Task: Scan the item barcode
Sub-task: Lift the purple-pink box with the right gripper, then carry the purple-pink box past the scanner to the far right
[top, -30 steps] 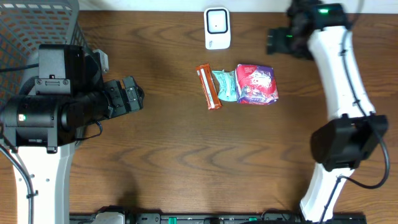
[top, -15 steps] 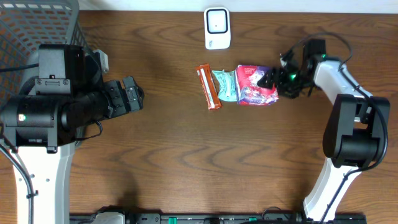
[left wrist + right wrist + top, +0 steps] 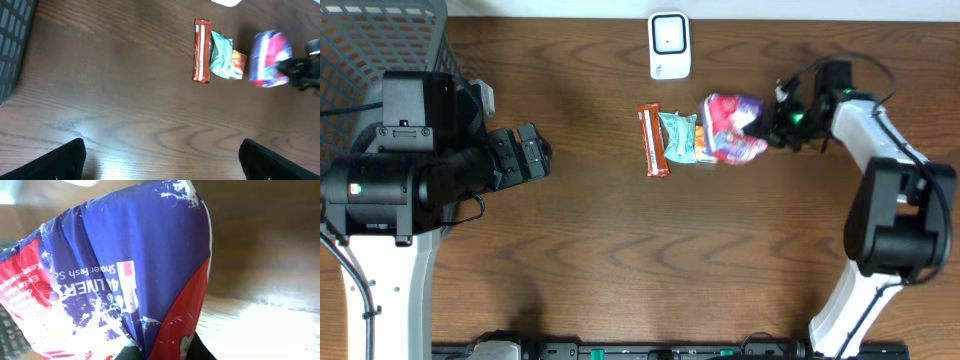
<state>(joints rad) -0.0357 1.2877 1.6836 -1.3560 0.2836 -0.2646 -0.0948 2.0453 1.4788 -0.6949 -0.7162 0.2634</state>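
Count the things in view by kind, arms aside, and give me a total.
Packaged items: 4 (orange-brown bar, teal packet, small orange packet, red and blue pouch)
white scanner: 1
wire basket: 1
Total: 6

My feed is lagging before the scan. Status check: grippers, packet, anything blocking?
Left gripper open, empty. Right gripper shut on red-and-blue packet. Nothing between packet and white scanner.
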